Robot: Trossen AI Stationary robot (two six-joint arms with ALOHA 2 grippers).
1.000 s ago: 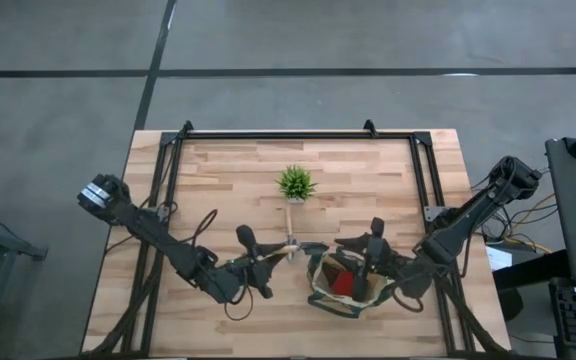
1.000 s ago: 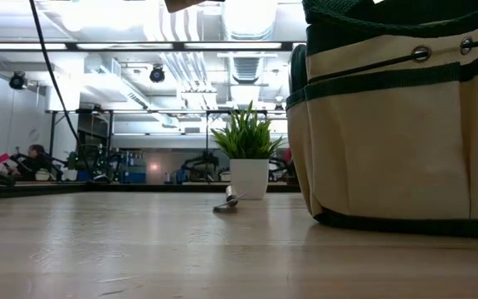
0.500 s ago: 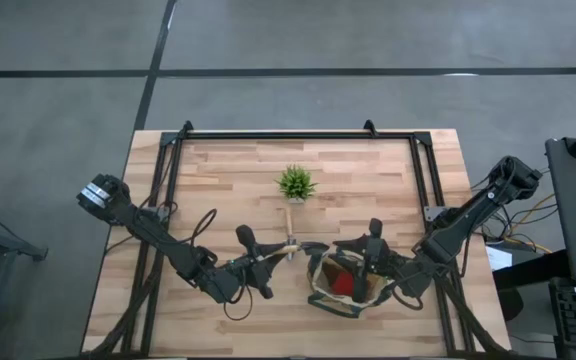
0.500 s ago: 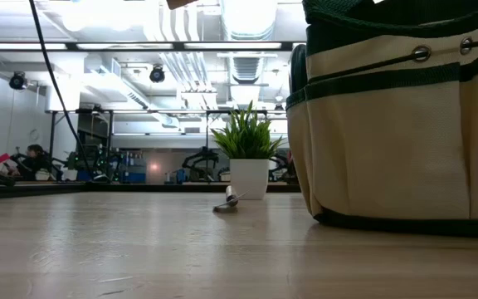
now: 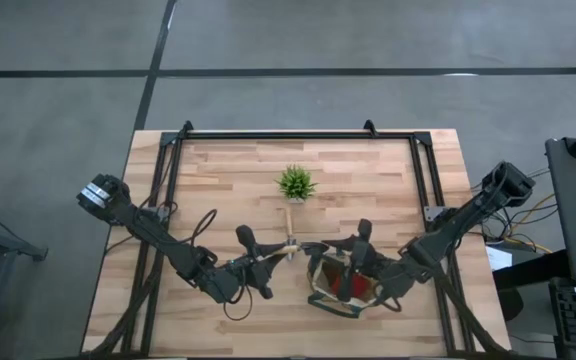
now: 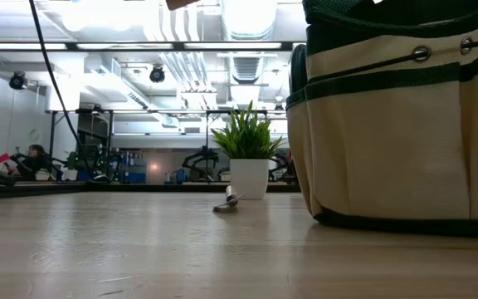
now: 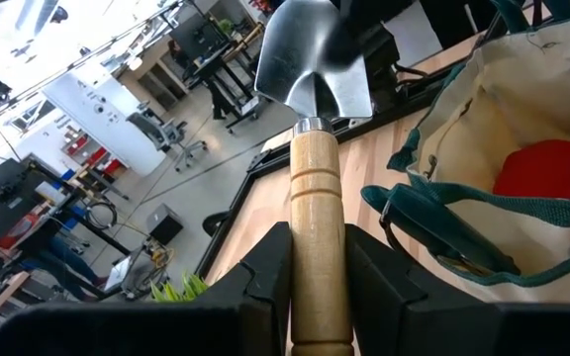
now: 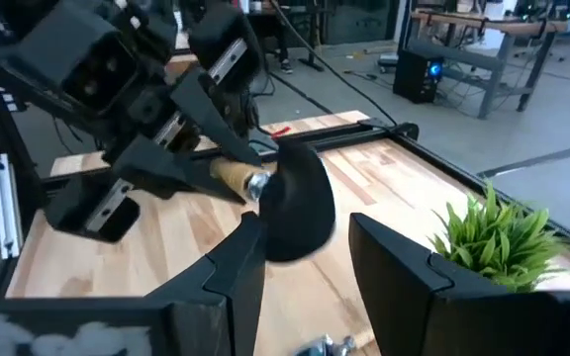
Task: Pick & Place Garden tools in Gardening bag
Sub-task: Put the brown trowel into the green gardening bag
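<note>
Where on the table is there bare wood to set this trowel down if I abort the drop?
Bare wood lies left of the potted plant, and right of it up to the frame rail. It is crowded near the front: the left hand with its trowel, another trowel lying there, the gardening bag and the right hand.

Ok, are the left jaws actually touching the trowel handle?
Touching. In the left wrist view the left gripper has both fingers pressed against the wooden handle of the trowel.
</note>
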